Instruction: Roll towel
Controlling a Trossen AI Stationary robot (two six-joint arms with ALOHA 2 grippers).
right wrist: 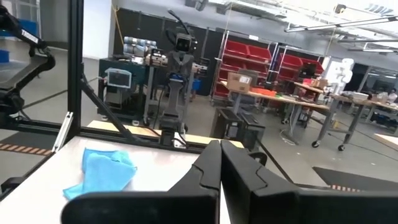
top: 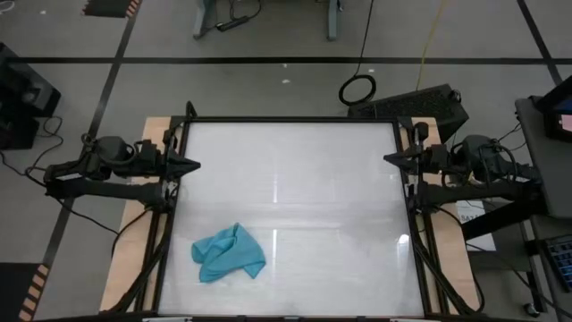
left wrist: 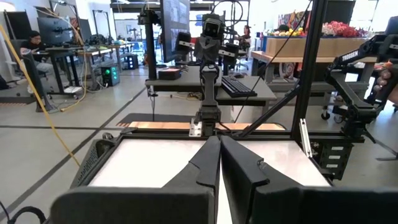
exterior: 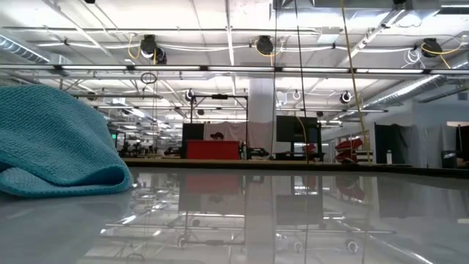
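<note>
Small teal-blue soft cloth towel lies crumpled in a loose heap on the white glossy tabletop, near the front-left corner and well clear of every edge; it is bunched with overlapping folds, not flat, so by my reading it needs spreading before any rolling can start. Rolling not yet begun. Left gripper sits at the left edge of the tabletop, toward the rear, pointing inward over the surface; its fingers are pressed together, tips meeting. Right gripper mirrors it at the right edge, fingers likewise together. Both arms are parked high at opposite sides, apparently a rest pose that leaves the working surface open. Towel is nearer the left arm, well apart from either gripper; neither touches it.
</note>
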